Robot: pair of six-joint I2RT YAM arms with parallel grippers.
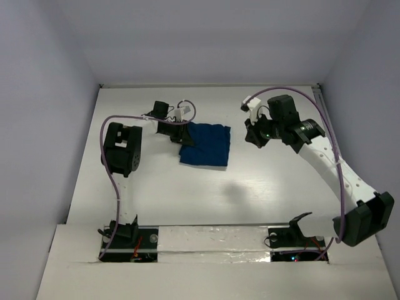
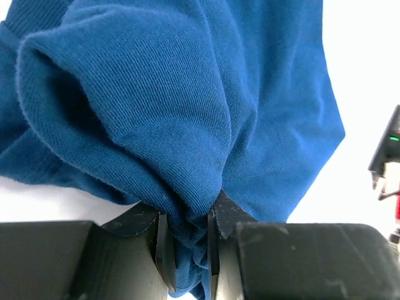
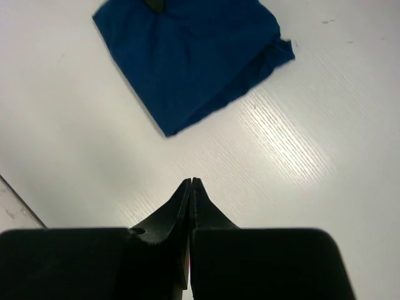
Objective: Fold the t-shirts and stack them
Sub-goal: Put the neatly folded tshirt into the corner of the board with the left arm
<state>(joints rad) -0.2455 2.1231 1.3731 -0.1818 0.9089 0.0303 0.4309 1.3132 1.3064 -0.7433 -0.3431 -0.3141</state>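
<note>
The dark blue t-shirt (image 1: 206, 145) lies folded into a small rectangle at mid-table; no print shows. My left gripper (image 1: 182, 139) sits at its left edge and is shut on a bunch of the cloth. In the left wrist view the t-shirt (image 2: 187, 106) fills the frame and a fold of it is pinched in the left gripper (image 2: 187, 240). To the t-shirt's right, off the cloth, my right gripper (image 1: 251, 139) is raised. In the right wrist view the right gripper (image 3: 192, 182) is shut on nothing over bare table, with the t-shirt (image 3: 194, 56) beyond it.
A white table (image 1: 187, 194) is enclosed by pale walls at the left, back and right. Both arm bases stand at the near edge. A purple cable (image 1: 294, 90) loops over the right arm, another along the left arm.
</note>
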